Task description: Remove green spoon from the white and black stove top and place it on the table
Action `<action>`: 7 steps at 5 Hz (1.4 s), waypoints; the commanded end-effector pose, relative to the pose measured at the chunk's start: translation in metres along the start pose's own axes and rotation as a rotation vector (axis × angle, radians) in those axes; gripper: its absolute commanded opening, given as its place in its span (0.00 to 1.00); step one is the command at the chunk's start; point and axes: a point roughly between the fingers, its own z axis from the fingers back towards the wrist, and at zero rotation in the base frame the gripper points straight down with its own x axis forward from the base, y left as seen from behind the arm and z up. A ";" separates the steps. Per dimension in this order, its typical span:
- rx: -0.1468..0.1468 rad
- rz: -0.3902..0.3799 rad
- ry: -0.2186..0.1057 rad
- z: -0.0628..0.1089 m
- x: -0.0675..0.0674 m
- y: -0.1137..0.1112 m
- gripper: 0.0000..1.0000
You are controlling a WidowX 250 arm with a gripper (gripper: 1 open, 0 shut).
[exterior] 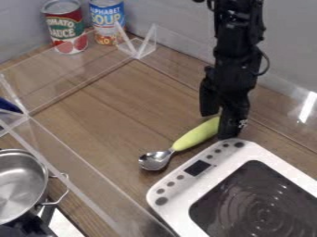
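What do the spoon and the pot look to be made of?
The spoon has a smooth yellow-green handle that looks like plastic, perhaps silicone, going by its even solid colour; its bowl seems to be polished metal, since it is silvery with bright highlights. The pot also looks like shiny metal, probably steel, with bright reflections inside and thin silvery handles.

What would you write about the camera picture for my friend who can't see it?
A black robot pincer is at the green spoon's handle, beside the white and black stove top. A steel pot sits left, two cans stand behind.
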 end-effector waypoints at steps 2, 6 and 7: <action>-0.002 -0.050 -0.039 0.009 0.014 0.000 1.00; -0.042 -0.122 -0.027 0.011 0.022 0.003 1.00; -0.051 -0.142 -0.023 0.011 0.023 0.005 1.00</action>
